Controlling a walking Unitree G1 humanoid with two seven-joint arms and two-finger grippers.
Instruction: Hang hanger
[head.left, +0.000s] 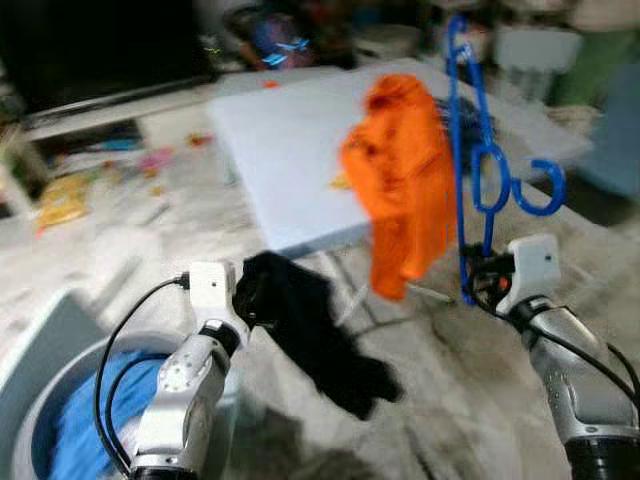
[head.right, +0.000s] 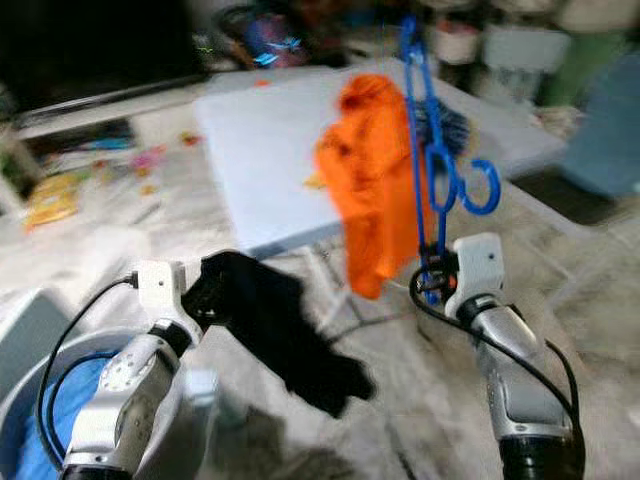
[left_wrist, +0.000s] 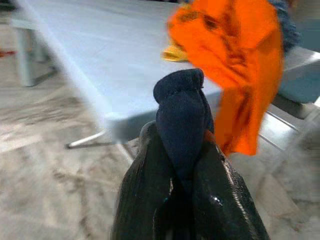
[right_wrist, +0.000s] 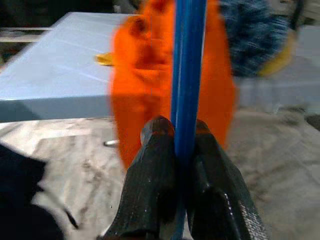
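Right gripper (right_wrist: 181, 150) clamped on the lower bar of the blue hanger (head.left: 472, 150), held upright out in front of the robot, hook (head.left: 540, 188) curling out to the right side. An orange garment (head.left: 400, 185) is behind the hanger, draped over the near edge of the pale folding table (head.left: 285, 150).

Left gripper (left_wrist: 182, 165) pinched shut on a dark garment (head.left: 305, 330), which trails down toward the floor; a basin (head.left: 40, 400) with blue cloth sits below the left arm.

No rail or rod to be made out here; views are blurred.

Judgement: the step is carrying the hanger to wherever it hangs. To do it well — keep the hanger vertical, keep the grip low on the bar firm, turn the hook toward the rail before lifting, and keep the trailing dark garment from swinging into the hanger.
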